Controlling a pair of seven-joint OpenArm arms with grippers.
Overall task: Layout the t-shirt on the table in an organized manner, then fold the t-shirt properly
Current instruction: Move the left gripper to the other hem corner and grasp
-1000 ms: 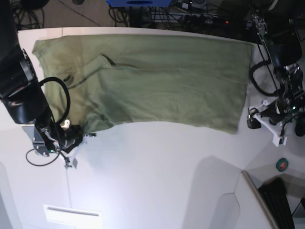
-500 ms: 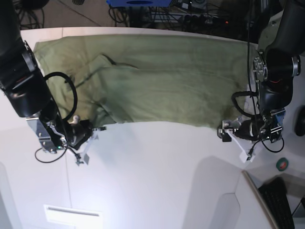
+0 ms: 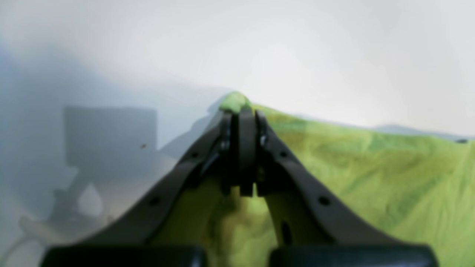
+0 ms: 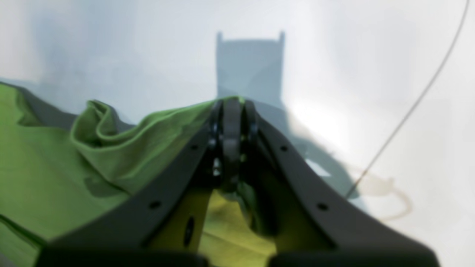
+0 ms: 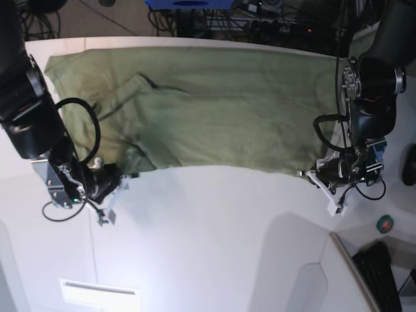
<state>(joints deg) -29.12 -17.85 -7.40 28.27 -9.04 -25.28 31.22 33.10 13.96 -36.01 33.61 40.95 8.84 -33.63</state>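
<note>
Left wrist: I see the left gripper (image 3: 240,111) clenched on a t-shirt (image 3: 371,174) corner; cloth spreads toward 4 o'clock.

Right wrist: right gripper (image 4: 231,104) pinches the hem; fabric bunches toward 9 o'clock.

Base: shirt lies across the table (image 5: 214,247), far half, both grippers at its near corners.

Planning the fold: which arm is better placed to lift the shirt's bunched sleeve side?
The right: its end effector is shut on the wrinkled olive-green cotton t-shirt at that bunched near corner. The left end effector pinches the opposite, flatter hem corner.
</note>
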